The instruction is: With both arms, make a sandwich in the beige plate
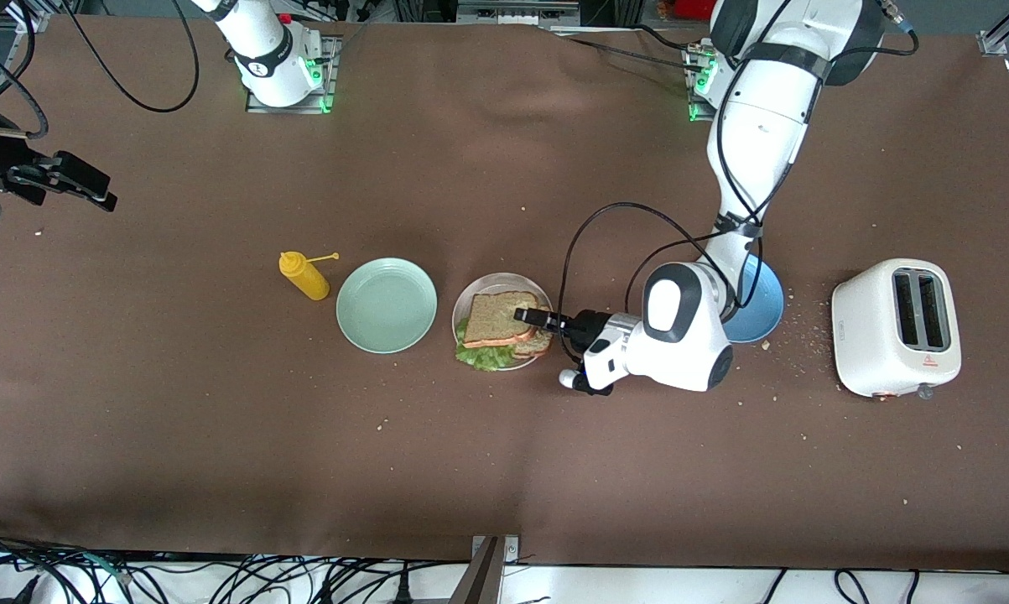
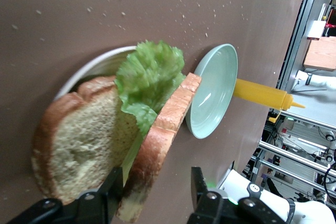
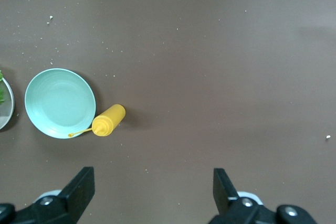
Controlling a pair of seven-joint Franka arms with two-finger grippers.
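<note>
The sandwich [image 1: 504, 323] lies on the beige plate [image 1: 481, 287]. It is two brown bread slices with green lettuce [image 1: 481, 357] sticking out at the edge nearer the camera. My left gripper [image 1: 527, 317] is low at the sandwich's edge toward the left arm's end, fingers open. In the left wrist view the top slice [image 2: 163, 140] sits between the fingers [image 2: 111, 192], against one and clear of the other, over lettuce [image 2: 149, 72] and the lower slice [image 2: 79, 140]. My right gripper [image 1: 85, 180] waits open and empty over the right arm's end of the table.
A mint green plate [image 1: 387, 304] stands beside the beige plate, and a yellow squeeze bottle [image 1: 304, 275] beside that. A blue plate [image 1: 764, 306] lies partly under the left arm. A white toaster [image 1: 897, 327] stands at the left arm's end. Crumbs dot the brown cloth.
</note>
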